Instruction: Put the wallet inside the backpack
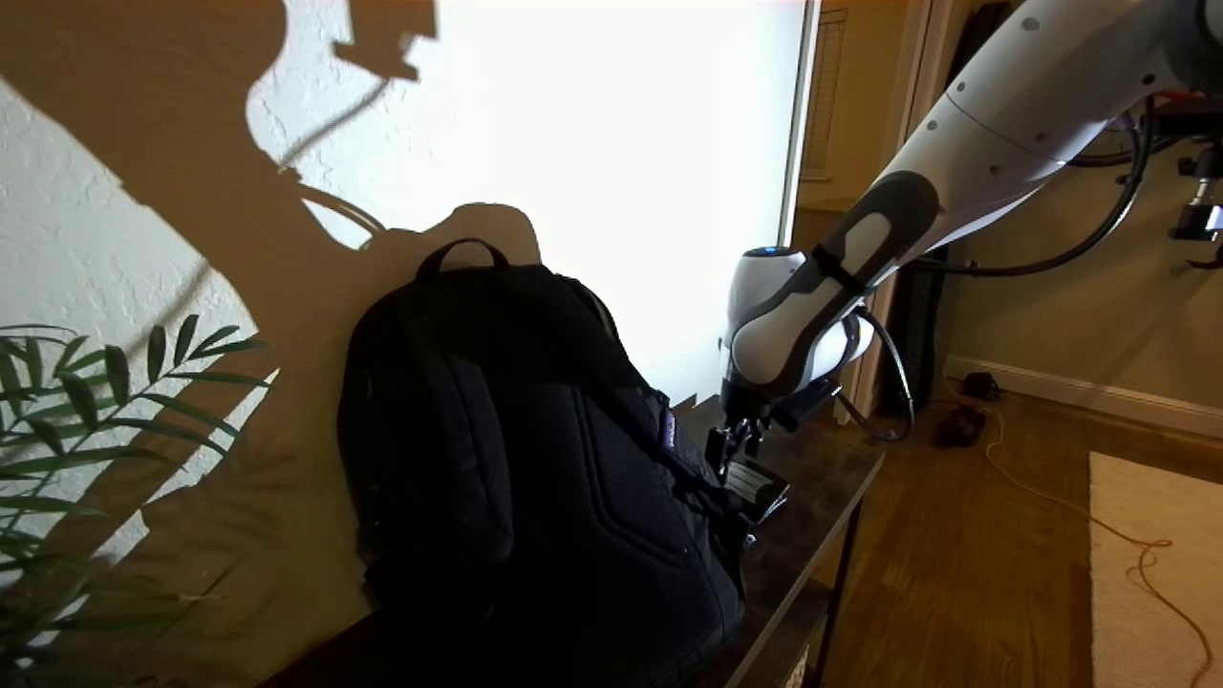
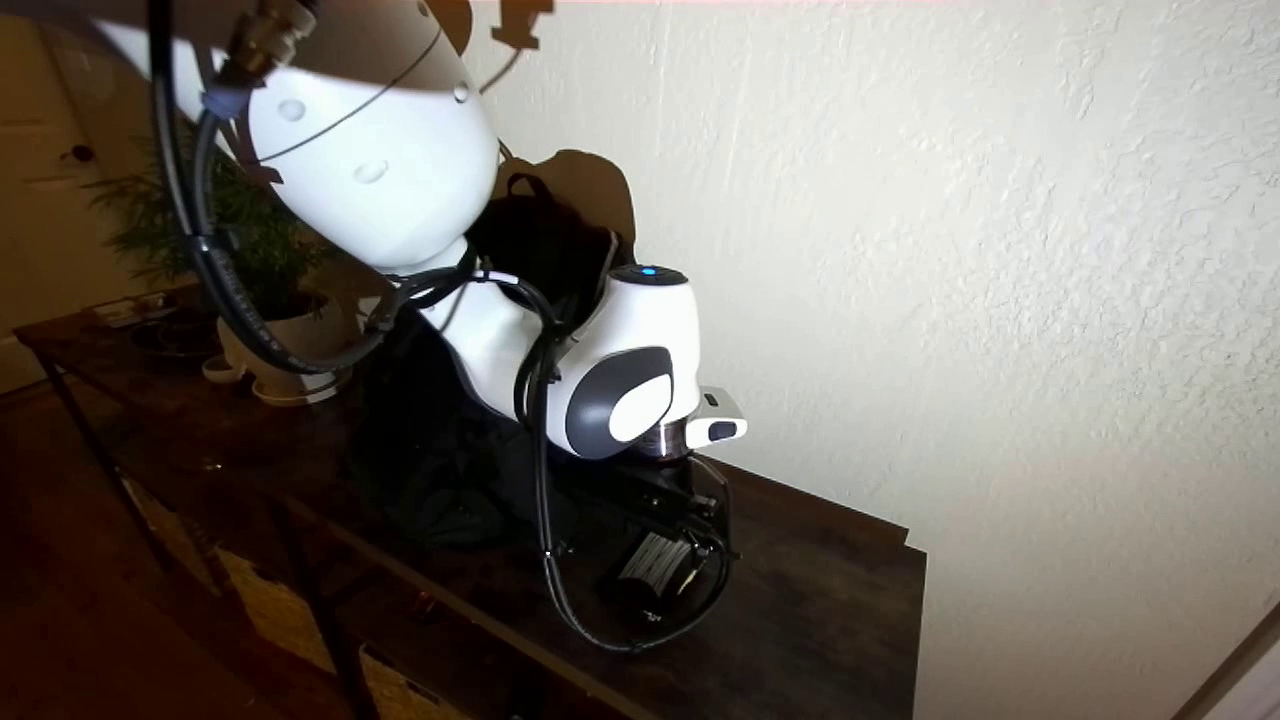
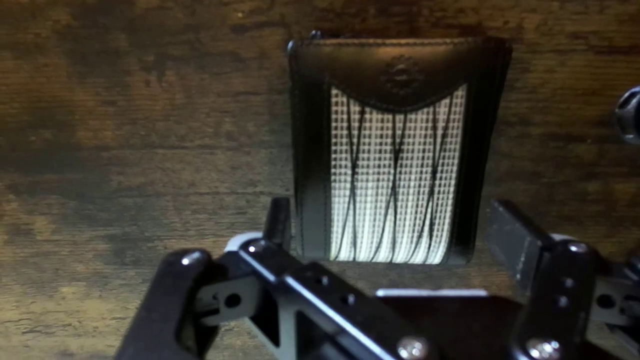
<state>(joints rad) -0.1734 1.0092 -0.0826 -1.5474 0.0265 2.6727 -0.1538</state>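
Observation:
The wallet [image 3: 397, 175] is black leather with a pale woven panel and thin dark cords. In the wrist view it lies flat on the dark wooden table. It also shows in both exterior views [image 1: 758, 484] [image 2: 655, 563]. My gripper [image 3: 392, 222] is open, with one finger on each side of the wallet's near end. The left finger is very close to the wallet's edge; a small gap shows at the right finger. In an exterior view the gripper [image 1: 734, 444] points down beside the backpack. The black backpack [image 1: 535, 430] stands against the wall; its opening cannot be made out.
The table [image 2: 830, 600] runs along the white wall, with its front edge near the wallet. A potted plant [image 2: 290, 335] stands beyond the backpack. The arm [image 2: 500, 340] hides part of the backpack. A small dark round thing [image 3: 631, 115] shows at the wrist view's right edge.

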